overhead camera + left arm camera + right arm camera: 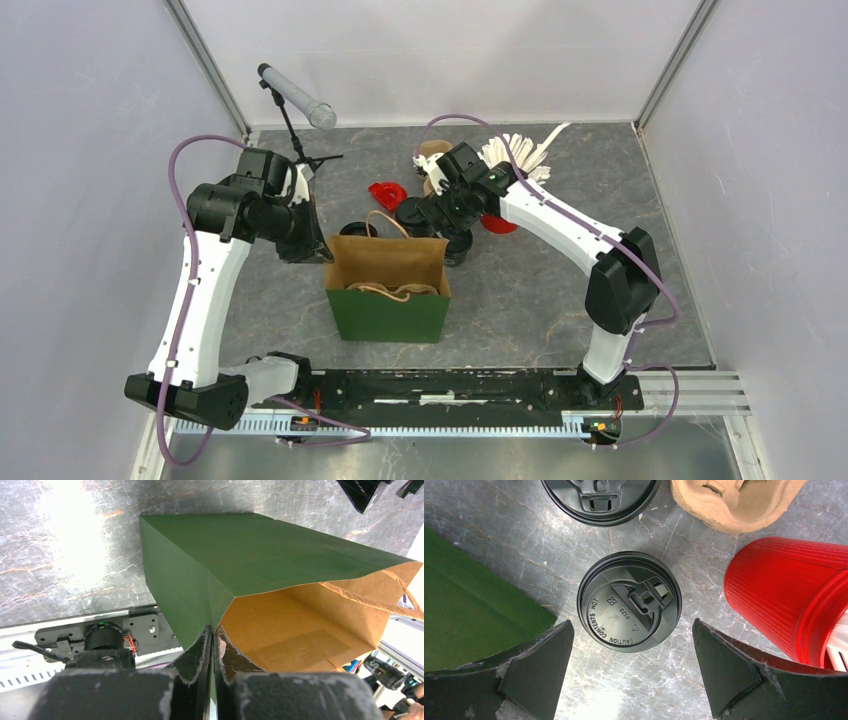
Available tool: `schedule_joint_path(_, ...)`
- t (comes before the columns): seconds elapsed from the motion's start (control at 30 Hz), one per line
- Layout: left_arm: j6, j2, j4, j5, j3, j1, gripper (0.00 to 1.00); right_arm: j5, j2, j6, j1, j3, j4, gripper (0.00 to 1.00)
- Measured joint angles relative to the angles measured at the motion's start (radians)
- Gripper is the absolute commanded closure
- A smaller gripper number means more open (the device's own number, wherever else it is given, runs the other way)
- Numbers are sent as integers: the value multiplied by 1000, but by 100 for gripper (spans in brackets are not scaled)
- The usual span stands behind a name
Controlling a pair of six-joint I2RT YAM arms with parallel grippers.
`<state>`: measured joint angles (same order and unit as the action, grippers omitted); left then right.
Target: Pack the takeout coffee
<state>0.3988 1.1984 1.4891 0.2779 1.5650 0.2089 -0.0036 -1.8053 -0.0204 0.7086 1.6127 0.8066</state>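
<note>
The coffee cup (629, 601), capped with a black lid, stands upright on the desk (520, 300), just to the right of the far side of the green paper bag (385, 315). The bag stands open, its brown inside showing, near the middle of the desk.

The cup sits in a tight spot. A second lidded cup (600, 500) is just beyond it, a red cup (789, 605) lies on its side close on the right, and a cardboard tray (734, 502) rests beyond the cups, near the middle of the back. If the gripper comes down off-centre, a finger could knock the red cup or the other cup. Squeezing high on the lid rather than the cup wall could pop the lid off or tip the cup. The paper rim could also tear or slip, letting the bag's mouth sag before the cup arrives.

The right gripper (631, 625) hovers above the cup with its fingers spread wide to either side of the lid, touching nothing. The left gripper (214, 635) is pinched tight on the bag's rim at its far left corner, holding the mouth open.
</note>
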Motion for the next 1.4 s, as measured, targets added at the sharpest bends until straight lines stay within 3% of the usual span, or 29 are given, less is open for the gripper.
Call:
schedule_joint_path(0.33,-17,0,24,-24,0,0,84,-22,-16,23,-13,-7,12,3)
schedule_joint_path(0.77,-18,0,20,-15,-1,0,87,-49,-56,38,-23,-10,-5,5)
schedule_joint_path(1.0,-18,-1,29,-41,-1,0,87,-58,-116,38,-23,119,5,8)
schedule_joint_path(1.23,-6,-1,17,22,-2,0,89,-61,-112,-9,-26,156,29,9)
schedule_joint_path(1.4,98,-22,-88,128,-68,6,92,-56,-32,-73,-50,206,51,9)
